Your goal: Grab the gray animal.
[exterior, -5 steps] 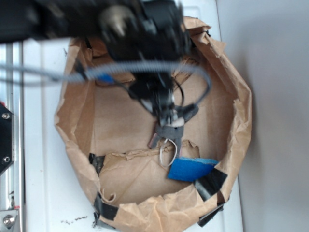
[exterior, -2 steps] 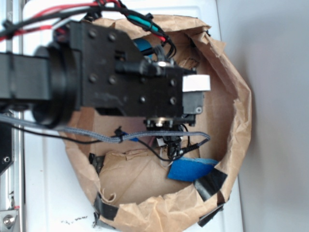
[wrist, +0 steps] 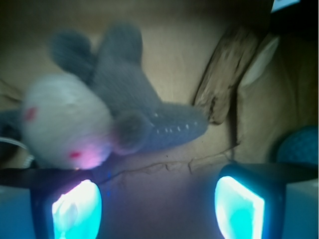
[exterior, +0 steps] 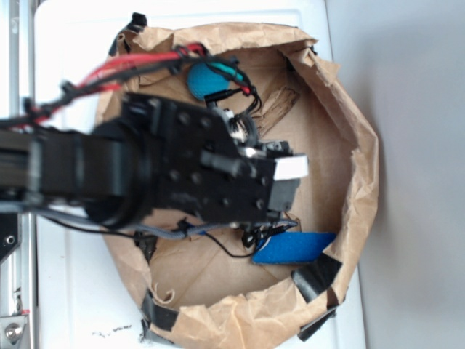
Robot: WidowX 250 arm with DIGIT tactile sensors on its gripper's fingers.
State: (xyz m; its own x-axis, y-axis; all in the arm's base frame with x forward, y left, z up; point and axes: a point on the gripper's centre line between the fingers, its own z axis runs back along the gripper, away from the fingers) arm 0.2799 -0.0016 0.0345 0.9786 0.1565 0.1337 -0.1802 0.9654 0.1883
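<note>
While the big black arm w/ red and black cables (exterior: 174,171) now blocks the left and middle of the crumpled brown paper bag (exterior: 349,145) from above, a sec ago it sat higher up the frame and you could see the small flat gray felt animal w/ the cream oval face (wrist: 94,122) hanging right under the fingers, by the blue sponge block (exterior: 294,247). Since then the arm has swung over and dropped in, so imo it's lining up for the grab, not holding anything yet.

Wrist cam: the gripper (wrist: 159,204) has its two glowing teal pads (wrist: 77,209) spread wide apart, nothing between them. The animal lies flat on the paper floor just ahead and off to the left pad's side, face nearest that pad, body angling toward center. Teal ball (exterior: 207,80) is well apart near the bag's far wall. Prob needs a nudge left + fwd before closing.
</note>
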